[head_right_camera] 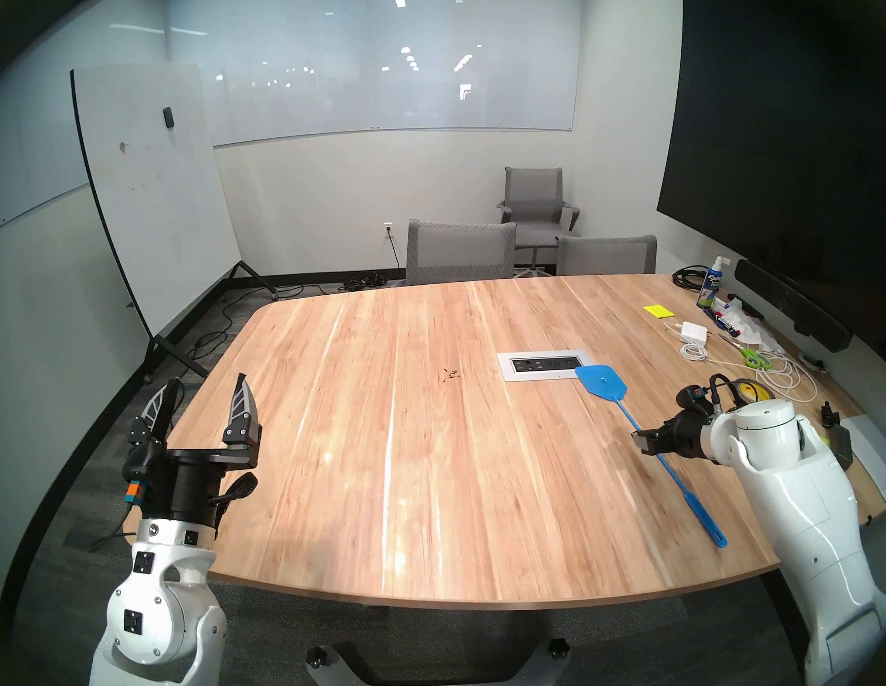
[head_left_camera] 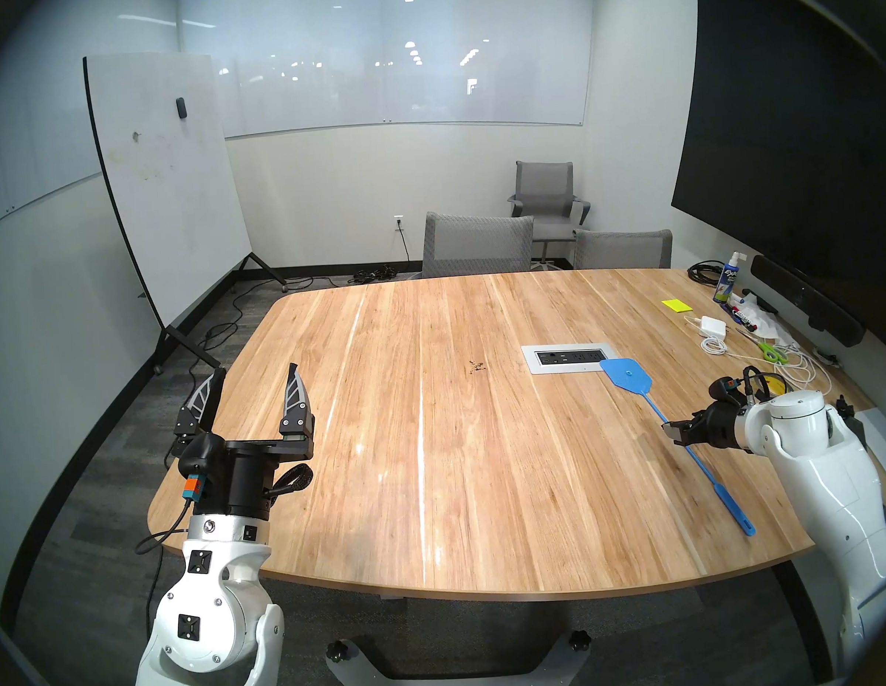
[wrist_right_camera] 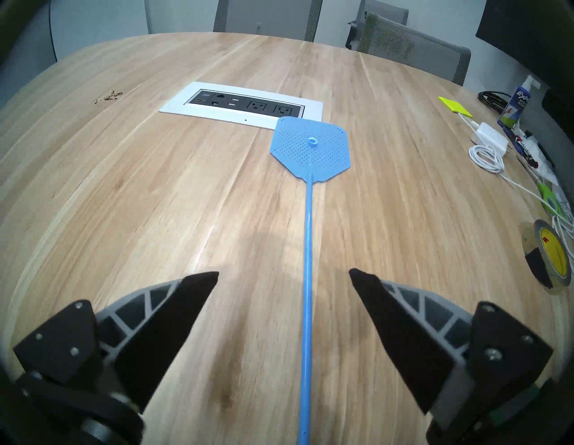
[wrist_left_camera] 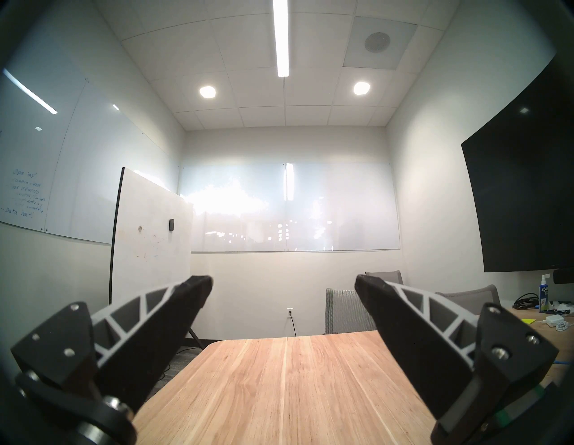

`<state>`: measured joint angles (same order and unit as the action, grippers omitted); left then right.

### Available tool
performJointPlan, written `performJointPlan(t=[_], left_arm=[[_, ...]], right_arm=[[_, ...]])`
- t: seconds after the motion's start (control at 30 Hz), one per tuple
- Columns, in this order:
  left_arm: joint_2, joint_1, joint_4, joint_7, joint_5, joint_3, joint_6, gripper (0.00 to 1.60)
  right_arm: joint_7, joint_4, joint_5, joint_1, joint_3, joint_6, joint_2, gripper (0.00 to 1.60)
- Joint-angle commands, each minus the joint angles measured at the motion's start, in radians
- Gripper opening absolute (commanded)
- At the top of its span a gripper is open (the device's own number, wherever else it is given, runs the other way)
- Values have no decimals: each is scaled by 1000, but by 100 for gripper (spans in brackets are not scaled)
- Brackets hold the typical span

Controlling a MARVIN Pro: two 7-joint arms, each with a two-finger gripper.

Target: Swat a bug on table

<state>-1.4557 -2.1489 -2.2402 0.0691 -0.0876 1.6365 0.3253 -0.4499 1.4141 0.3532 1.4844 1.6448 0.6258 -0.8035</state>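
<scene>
Left gripper point(head_left_camera: 256, 377) upright, fingers point(head_left_camera: 296, 393) spread — right gripper point(wrist_right_camera: 283, 275) low, fingers point(wrist_right_camera: 174, 314) apart.

A tiny dark brown speck-cluster bug point(head_left_camera: 477, 367) is seen lying mid-top on the large light wooden plank table point(head_left_camera: 413, 490).

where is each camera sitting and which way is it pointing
Head stereo left: on the head, looking down at the table; both arms show, left gripper open.
Head stereo right: nearly the same picture, shifted sideways.
Left wrist: level over the near left table edge, facing the far wall and whiteboard, between its fingers.
Right wrist: low over the table, right gripper open astride the fly swatter.
Shared: right wrist and head views show the bug and outlet panel.
</scene>
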Motion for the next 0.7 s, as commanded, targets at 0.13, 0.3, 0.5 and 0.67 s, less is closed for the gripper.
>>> performJointPlan(t=[0.13,0.3,0.5,0.67], left_arm=[[0,4,-17,-1,0,-1,4,160],[0,4,-16,-1,0,-1,4,160],[0,5,-15,-1,0,-1,4,160],[0,6,-14,-1,0,-1,4,160]], right_arm=[[22,-79,-2,-147,-53,-27,-23,160],[32,-132,-9,-194,-83,-34,-42,160],[42,-211,-28,-256,-118,-41,-61,160],[52,-260,-52,-296,-136,-48,-73,160]])
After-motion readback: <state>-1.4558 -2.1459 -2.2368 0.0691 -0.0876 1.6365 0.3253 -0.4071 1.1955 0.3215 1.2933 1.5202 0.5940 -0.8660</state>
